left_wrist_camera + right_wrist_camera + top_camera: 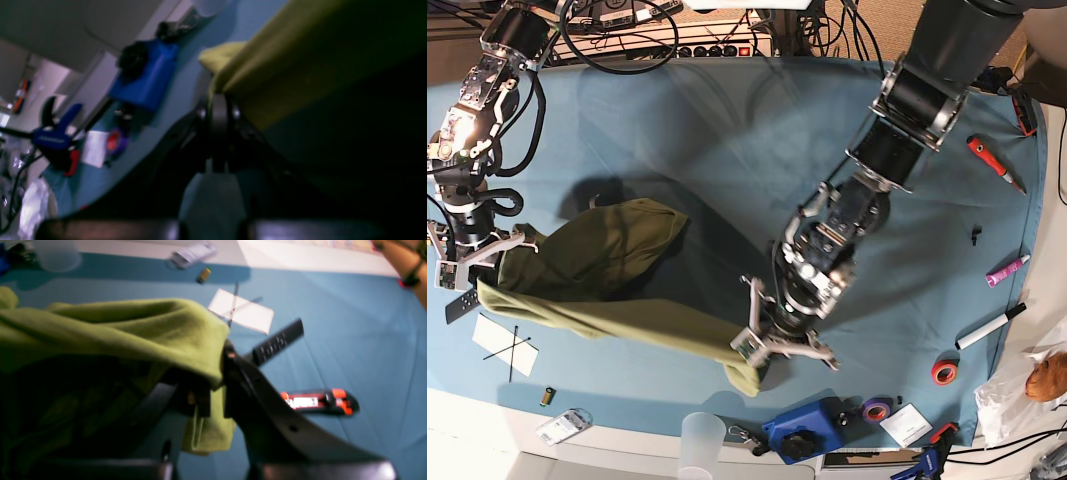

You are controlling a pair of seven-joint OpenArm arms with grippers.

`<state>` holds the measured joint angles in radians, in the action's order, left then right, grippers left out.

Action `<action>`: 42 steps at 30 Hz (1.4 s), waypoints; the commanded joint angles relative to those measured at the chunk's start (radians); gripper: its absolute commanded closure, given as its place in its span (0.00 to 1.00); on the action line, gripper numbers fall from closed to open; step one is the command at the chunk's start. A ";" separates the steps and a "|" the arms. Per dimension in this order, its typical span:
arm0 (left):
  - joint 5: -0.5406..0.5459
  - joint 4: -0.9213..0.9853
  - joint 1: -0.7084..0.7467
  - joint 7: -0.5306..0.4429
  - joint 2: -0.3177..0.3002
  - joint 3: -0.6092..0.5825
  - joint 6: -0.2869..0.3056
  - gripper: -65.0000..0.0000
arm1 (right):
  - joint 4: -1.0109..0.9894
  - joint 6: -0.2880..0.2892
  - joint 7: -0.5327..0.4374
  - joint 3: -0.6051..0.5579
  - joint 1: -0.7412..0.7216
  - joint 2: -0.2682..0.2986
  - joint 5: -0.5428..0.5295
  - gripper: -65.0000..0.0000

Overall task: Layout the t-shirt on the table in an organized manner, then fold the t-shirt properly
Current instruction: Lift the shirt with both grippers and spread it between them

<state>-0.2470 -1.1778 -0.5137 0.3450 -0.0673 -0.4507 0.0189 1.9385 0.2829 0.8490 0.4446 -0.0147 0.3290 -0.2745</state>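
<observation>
Base view shows both sets of fingers, left (762, 345) and right (472, 262), pinching the t-shirt (607, 270), stretched above the table (727, 140).

Olive t-shirt (597, 270) apparently bunched, hanging above blue table (727, 130).

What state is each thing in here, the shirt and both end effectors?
t-shirt: bunched, stretched between both arms, partly lifted off the table.
left end effector: shut on the t-shirt's corner.
right end effector: shut on the t-shirt's other end.
plastic cup: upright at the table edge.
</observation>
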 commanded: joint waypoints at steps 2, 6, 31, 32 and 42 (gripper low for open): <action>0.013 -0.055 -0.035 -0.007 -0.021 0.043 -0.023 1.00 | 0.017 -0.009 -0.042 0.008 -0.039 0.020 0.002 1.00; 0.051 -0.124 -0.035 0.014 -0.057 0.137 -0.022 1.00 | 0.017 -0.009 -0.056 0.008 -0.084 0.020 0.002 1.00; 0.264 -0.655 0.011 0.465 -0.235 0.297 0.068 1.00 | 0.017 -0.003 -0.052 -0.098 -0.274 0.020 0.006 1.00; 0.256 -0.675 0.023 0.472 -0.235 0.297 0.068 1.00 | 0.017 -0.003 -0.049 -0.098 -0.274 0.020 0.005 1.00; 0.092 -0.869 0.248 0.478 -0.235 0.315 0.005 1.00 | 0.020 -0.003 0.061 -0.097 -0.255 0.020 0.002 1.00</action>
<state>-0.1158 -2.0308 -0.2409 0.8314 -0.2932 -0.1516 0.0525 1.9400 0.3027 0.9333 0.3382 -0.2504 0.3294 -0.2901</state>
